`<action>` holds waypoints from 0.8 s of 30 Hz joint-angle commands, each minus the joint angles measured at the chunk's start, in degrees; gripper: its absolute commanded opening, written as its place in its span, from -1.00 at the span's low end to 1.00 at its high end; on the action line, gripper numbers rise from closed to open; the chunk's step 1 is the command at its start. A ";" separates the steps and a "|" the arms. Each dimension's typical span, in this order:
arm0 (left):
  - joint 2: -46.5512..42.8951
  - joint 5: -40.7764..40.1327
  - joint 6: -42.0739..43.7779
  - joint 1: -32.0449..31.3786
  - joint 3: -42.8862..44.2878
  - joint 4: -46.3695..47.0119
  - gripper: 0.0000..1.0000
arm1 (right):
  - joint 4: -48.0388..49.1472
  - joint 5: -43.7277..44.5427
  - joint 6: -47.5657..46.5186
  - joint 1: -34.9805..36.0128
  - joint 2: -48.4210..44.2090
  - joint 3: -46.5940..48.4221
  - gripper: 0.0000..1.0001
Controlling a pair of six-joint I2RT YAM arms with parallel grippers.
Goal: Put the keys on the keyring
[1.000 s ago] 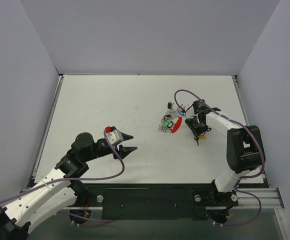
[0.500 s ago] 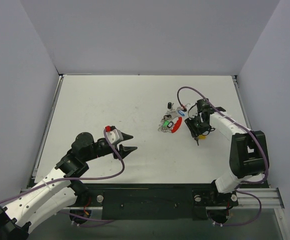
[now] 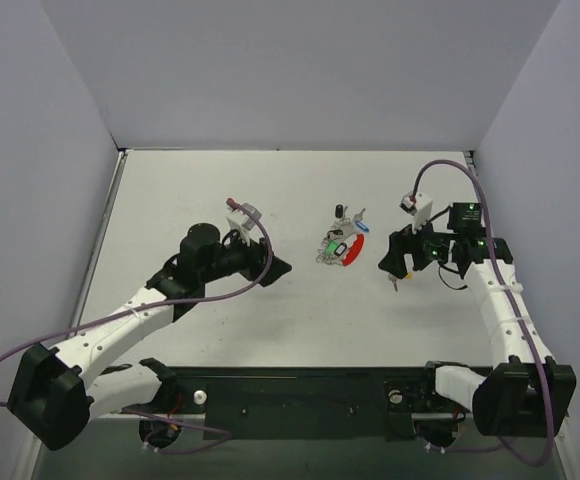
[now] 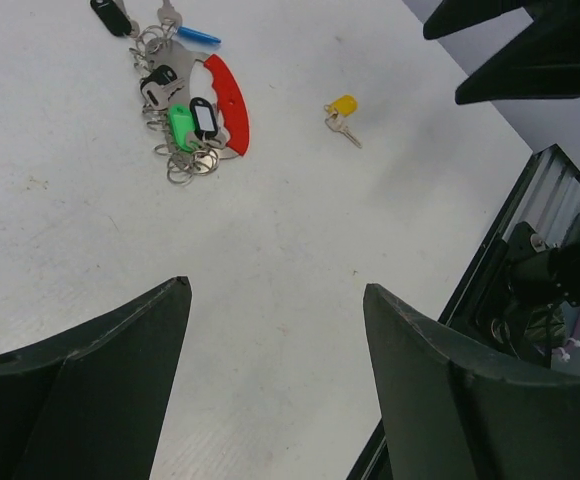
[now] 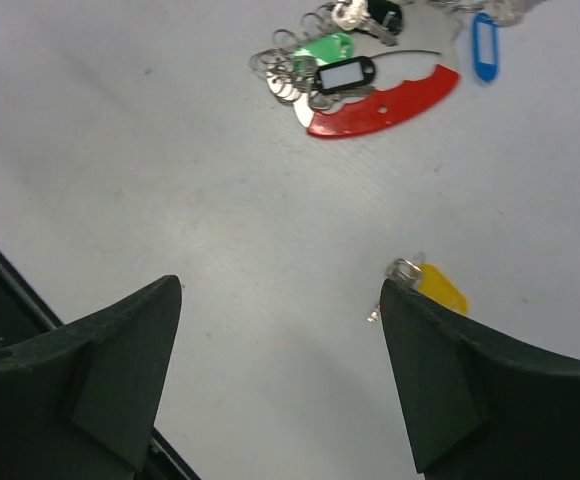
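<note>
The yellow-capped silvery metal key [image 5: 436, 288] was seen lying, seemingly crosswise, just by the wide-spread right gripper [image 5: 282, 290]; the spread left gripper [image 4: 278, 290] was farther off.

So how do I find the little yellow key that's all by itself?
Look at the white table and find the pile of keys with the red-and-silver keyring. Just right of that pile, under the open right gripper, lies the yellow key. No other key has a yellow cap, and it sits apart from all the rest.

no writing can be read, not even on the keys [image 5: 342, 72].
</note>
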 commanded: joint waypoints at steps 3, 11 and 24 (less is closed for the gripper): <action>2.09 -2.44 3.22 0.44 7.14 -6.06 0.60 | -8.57 2.91 -1.40 10.55 11.11 8.22 0.32; -5.63 -7.45 16.68 0.79 1.61 -9.92 0.61 | -14.56 12.61 2.55 17.18 26.31 29.91 0.09; -16.19 -13.00 28.12 0.88 -4.38 -9.31 0.61 | -34.95 16.30 -2.46 15.78 55.67 67.47 -0.01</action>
